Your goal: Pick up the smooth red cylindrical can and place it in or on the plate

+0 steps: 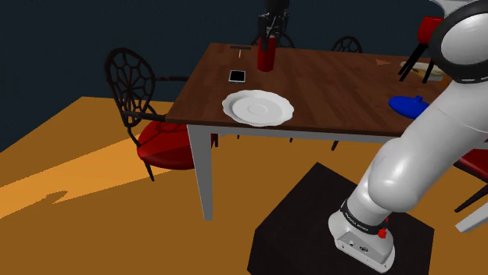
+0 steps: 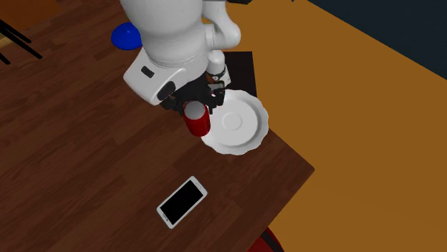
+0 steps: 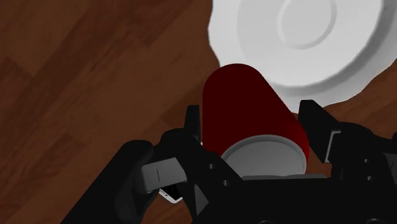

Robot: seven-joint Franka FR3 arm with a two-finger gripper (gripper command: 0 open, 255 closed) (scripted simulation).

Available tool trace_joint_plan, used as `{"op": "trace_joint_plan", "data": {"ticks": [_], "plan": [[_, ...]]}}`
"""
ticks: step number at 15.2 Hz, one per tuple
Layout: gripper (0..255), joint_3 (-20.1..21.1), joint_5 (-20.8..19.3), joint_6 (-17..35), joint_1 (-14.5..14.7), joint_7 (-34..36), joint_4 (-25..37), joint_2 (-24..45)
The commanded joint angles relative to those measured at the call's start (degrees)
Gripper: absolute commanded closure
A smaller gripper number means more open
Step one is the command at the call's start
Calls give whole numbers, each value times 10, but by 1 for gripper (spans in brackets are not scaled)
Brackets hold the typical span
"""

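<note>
**Red can clasped upright beside the plate**

The can (image 1: 266, 58) is a smooth, plain red cylinder with a flat grey end cap. Its long axis stands vertical, in line with the gripper (image 3: 252, 116). The grey cap faces up toward the wrist and the other end points down at the table (image 1: 328, 86). The two black fingers (image 3: 316, 121) press against opposite sides of the can near its upper end, so the jaws are closed on it.

The plate (image 2: 243, 132) is white, round and shallow, with a scalloped rim and a raised ring at its centre. In the wrist view and the second exterior view the can's lower end overlaps this rim. Whether the can's base touches the wood cannot be told.

The table top is dark, grained wood on white legs. A flat black phone (image 2: 182, 201) with a white edge lies on it, apart from the plate. A chair (image 1: 133, 82) with a dark openwork back and a red cushion (image 1: 166, 147) stands at the table's end.
</note>
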Motion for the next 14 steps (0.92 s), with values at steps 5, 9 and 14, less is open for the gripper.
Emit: {"op": "trace_joint_plan", "data": {"ticks": [5,9,14], "plan": [[255,47,3,-9,29,78,-67,-76],[255,74,10,-7,43,119,-103,-110],[255,74,11,33,43,119,-161,-127]]}}
